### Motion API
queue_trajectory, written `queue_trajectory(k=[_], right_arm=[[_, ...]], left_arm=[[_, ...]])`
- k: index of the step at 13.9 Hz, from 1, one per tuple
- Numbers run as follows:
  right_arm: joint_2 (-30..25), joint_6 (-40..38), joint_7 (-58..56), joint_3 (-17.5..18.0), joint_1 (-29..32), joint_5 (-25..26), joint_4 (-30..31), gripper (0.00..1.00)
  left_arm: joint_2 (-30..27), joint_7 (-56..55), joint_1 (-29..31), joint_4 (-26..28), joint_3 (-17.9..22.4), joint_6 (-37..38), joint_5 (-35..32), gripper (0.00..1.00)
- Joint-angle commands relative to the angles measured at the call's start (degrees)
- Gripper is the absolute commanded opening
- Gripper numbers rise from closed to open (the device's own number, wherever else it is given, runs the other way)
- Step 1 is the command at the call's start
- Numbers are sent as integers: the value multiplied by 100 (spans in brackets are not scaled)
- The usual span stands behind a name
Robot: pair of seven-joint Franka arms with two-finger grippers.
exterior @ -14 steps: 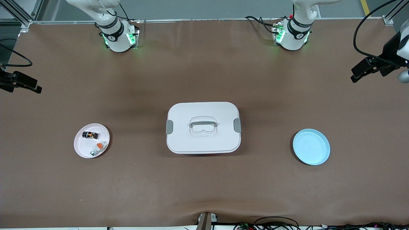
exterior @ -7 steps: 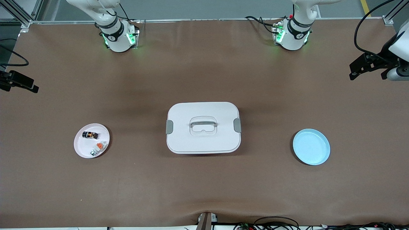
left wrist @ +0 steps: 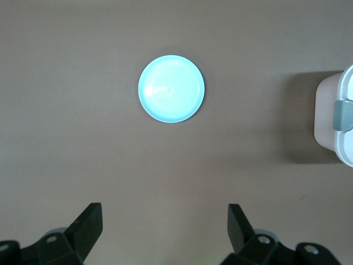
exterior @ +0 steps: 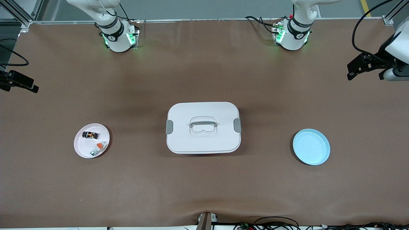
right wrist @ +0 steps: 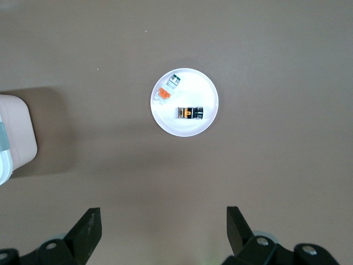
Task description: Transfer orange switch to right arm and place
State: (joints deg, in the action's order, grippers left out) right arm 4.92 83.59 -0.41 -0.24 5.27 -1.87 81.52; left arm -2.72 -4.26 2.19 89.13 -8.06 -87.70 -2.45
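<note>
The orange switch (exterior: 90, 134) (right wrist: 190, 112), a tiny black block with an orange part, lies on a small white plate (exterior: 83, 147) (right wrist: 204, 88) toward the right arm's end of the table. My right gripper (right wrist: 164, 216) hangs open and empty high over bare table at that end, well apart from the plate. At the left arm's end my left gripper (left wrist: 164, 212) is also open and empty, high over bare table. From there its wrist view takes in an empty light-blue plate (exterior: 311, 147) (left wrist: 171, 88).
A white-and-grey piece with an orange tab (exterior: 98, 147) (right wrist: 167, 88) shares the white plate with the switch. A white lidded box (exterior: 203, 140) with grey clasps and a handle stands mid-table between the two plates. Brown mat surrounds everything.
Both grippers have drifted slightly to the left in the front view, staying open. The switch, plates and box have not moved.
</note>
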Motion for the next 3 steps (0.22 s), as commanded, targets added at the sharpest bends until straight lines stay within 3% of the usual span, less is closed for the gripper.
queue_trajectory(k=[1, 3], right_arm=[[-131, -9, -30, 68, 79, 2, 101, 100], [-131, -9, -30, 68, 79, 2, 92, 100]], left_arm=[[8, -48, 35, -167, -20, 104, 87, 100], [8, -39, 53, -177, -11, 104, 95, 100]])
